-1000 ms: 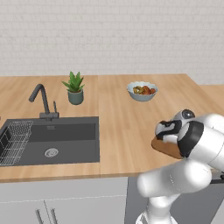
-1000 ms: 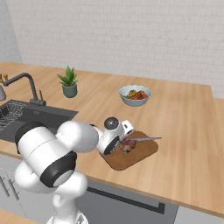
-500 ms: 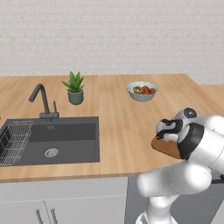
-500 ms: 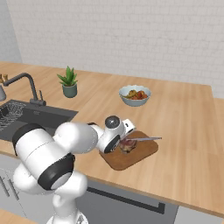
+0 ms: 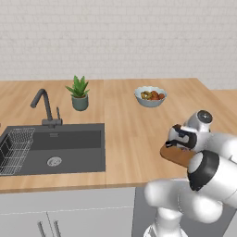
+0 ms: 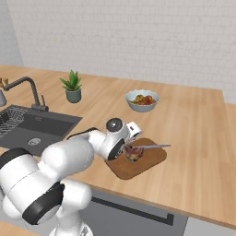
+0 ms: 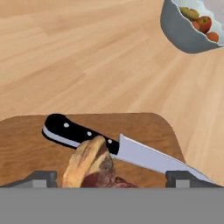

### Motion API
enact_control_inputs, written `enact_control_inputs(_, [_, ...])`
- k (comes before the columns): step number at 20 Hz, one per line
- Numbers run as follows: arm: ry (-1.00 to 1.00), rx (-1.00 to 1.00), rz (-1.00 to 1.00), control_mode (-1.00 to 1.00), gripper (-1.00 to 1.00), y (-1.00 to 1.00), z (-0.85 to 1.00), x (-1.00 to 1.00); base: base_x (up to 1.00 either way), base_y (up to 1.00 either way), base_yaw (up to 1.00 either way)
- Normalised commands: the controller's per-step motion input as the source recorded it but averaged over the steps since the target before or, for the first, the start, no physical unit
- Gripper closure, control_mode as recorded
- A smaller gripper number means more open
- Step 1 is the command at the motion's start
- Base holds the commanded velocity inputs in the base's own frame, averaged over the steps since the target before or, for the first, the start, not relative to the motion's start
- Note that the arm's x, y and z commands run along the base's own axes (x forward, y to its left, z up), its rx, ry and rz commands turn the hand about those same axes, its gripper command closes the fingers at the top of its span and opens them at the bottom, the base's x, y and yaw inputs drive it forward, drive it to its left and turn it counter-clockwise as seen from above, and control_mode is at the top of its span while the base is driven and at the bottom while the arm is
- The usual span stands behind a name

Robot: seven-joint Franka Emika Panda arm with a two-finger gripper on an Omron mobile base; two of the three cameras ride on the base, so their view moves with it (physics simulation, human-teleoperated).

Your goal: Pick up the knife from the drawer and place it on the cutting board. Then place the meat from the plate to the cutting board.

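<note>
The meat (image 7: 94, 168) lies on the cutting board (image 7: 144, 127) against the knife (image 7: 109, 146), between the wide-open, empty tool (image 7: 112, 177).

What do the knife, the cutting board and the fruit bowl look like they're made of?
Knife: pale blade with a dull sheen, likely steel; glossy black riveted handle, perhaps plastic.
Cutting board: matte brown wood, faint grain.
Fruit bowl: smooth grey-blue, probably glazed ceramic.

White robot arm bent low, its hand pointing down.
The gripper (image 7: 112, 177) has its two dark fingertips (image 7: 42, 176) spread wide apart, with nothing clamped between them.
</note>
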Motion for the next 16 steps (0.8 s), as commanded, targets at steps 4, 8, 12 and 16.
enact_control_inputs(4, [0.0, 0.0, -0.01, -1.0, -1.0, 0.26, 0.58, -0.26, 0.0, 0.0, 0.0])
enact_control_inputs(8, [-0.01, 0.0, -0.01, -1.0, -1.0, 0.33, 0.5, -0.41, 0.0, 0.0, 0.0])
enact_control_inputs(12, [-0.03, 0.0, 0.0, -1.0, -1.0, 0.37, 0.51, -0.59, 0.0, 0.0, 0.0])
enact_control_inputs(16, [-0.05, -0.03, 0.0, -1.0, -1.0, 0.55, 0.59, -0.5, 0.0, 0.0, 0.0])
